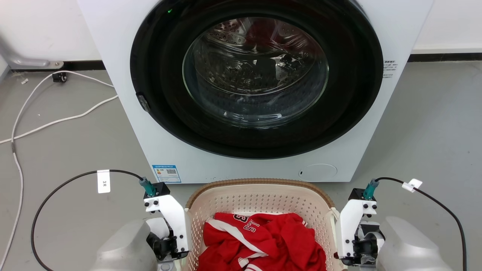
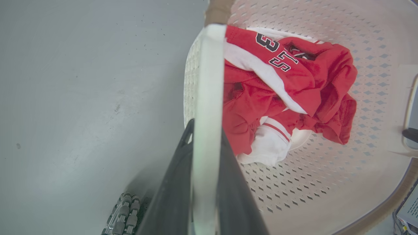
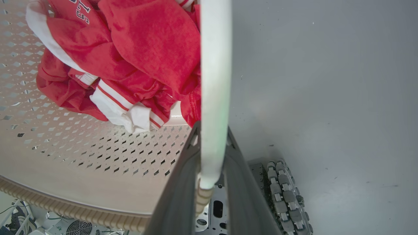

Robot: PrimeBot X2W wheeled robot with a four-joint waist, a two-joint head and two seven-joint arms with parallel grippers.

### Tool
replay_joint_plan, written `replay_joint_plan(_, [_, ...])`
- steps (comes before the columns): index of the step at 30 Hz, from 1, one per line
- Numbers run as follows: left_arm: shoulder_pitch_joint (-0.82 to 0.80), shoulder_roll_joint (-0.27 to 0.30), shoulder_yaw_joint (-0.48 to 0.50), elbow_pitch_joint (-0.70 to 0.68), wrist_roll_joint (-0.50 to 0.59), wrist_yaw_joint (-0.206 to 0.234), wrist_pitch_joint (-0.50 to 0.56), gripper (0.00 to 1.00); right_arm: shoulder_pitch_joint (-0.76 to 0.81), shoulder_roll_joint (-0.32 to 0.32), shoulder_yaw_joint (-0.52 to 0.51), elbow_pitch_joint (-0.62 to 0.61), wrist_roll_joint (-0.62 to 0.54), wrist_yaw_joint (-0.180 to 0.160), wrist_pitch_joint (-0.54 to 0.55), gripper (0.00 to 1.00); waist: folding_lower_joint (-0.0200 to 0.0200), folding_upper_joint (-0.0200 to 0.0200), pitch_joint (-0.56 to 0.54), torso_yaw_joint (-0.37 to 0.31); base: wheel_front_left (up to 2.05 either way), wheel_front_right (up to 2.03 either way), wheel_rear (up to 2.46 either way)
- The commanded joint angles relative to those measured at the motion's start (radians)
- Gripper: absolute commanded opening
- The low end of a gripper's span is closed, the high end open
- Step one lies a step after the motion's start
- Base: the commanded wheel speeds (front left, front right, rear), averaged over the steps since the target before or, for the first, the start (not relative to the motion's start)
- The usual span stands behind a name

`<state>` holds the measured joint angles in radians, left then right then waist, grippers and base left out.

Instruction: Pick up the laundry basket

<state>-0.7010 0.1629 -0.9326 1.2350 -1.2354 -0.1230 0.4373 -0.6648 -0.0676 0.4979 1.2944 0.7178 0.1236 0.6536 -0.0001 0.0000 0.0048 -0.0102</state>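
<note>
Slippage is looking like the main risk. The left gripper (image 2: pixel 206 130) is pinching the white side handle (image 2: pixel 209 65) of the laundry basket (image 1: pixel 263 199) between nearly closed fingers. The right gripper (image 3: pixel 213 130) is clamping the opposite handle (image 3: pixel 215 65) likewise, so the basket is sitting between them. Uneven lifting could tilt it, sliding a smooth handle free or spilling the red jersey (image 1: pixel 263 237). Ahead of both grippers the washing machine (image 1: pixel 169 150) is crowding the brown rim. Outward of each, bare floor (image 1: pixel 67 150) is leaving room.
</note>
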Motion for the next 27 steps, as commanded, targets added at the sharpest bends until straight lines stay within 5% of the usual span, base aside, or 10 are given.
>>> replay_joint_plan(1, [0.002, -0.036, 0.001, -0.016, -0.014, -0.014, -0.002, 0.00, 0.009, 0.031, -0.004, -0.010, 0.007, 0.013, 0.001, 0.00, 0.0001, 0.0000, -0.001, 0.000, 0.00, 0.00, 0.00])
replay_joint_plan(27, [-0.001, -0.040, -0.020, -0.015, -0.028, -0.014, -0.027, 0.00, 0.005, 0.032, -0.012, -0.010, 0.001, 0.013, 0.001, 0.00, 0.0001, 0.0000, -0.003, -0.005, 0.00, 0.00, 0.00])
